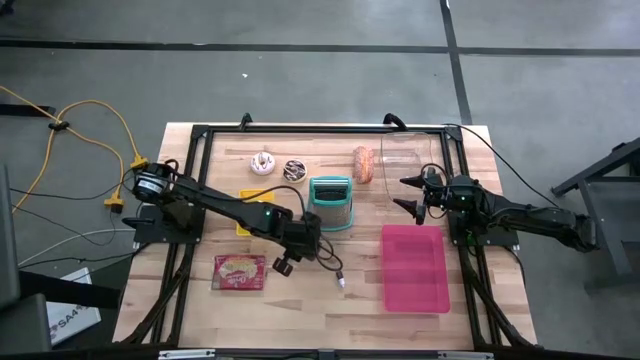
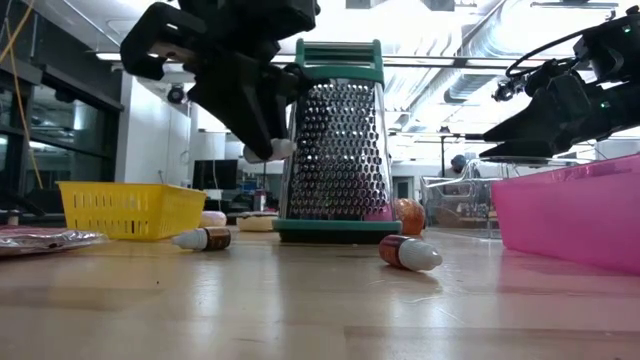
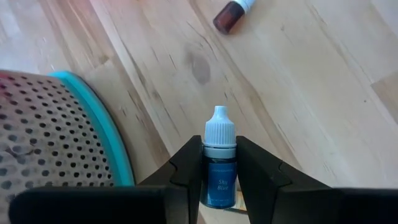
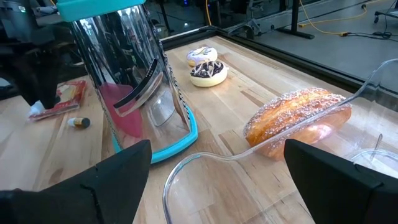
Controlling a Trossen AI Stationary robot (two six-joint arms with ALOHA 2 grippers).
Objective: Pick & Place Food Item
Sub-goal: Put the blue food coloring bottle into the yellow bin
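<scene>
My left gripper [image 3: 219,149] is shut on a small blue dropper bottle [image 3: 219,177] with a white cap, just in front of the teal-based metal grater [image 1: 331,203]. In the low view the bottle's white cap [image 2: 272,151] pokes out of the gripper [image 2: 262,140] well above the table. A brown dropper bottle [image 1: 341,283] lies on its side on the wood close by. My right gripper [image 1: 415,195] waits open at the right, behind the pink tray [image 1: 415,268], with nothing between its fingers. My left gripper pinches the blue bottle's body [image 3: 219,163] just below the white cap, between its two fingers. The bottle lies across the fingers, cap [image 3: 220,129] sticking out to the side. The fingers slant down toward the table. The bottle is lifted clear of the wood.
Two donuts [image 1: 278,167] and a sugared pastry [image 1: 363,165] lie at the far side, next to a clear plastic container [image 1: 410,155]. A yellow basket [image 1: 252,207] and a flat snack packet [image 1: 240,272] are to the left. A second brown bottle [image 2: 205,238] lies near the basket.
</scene>
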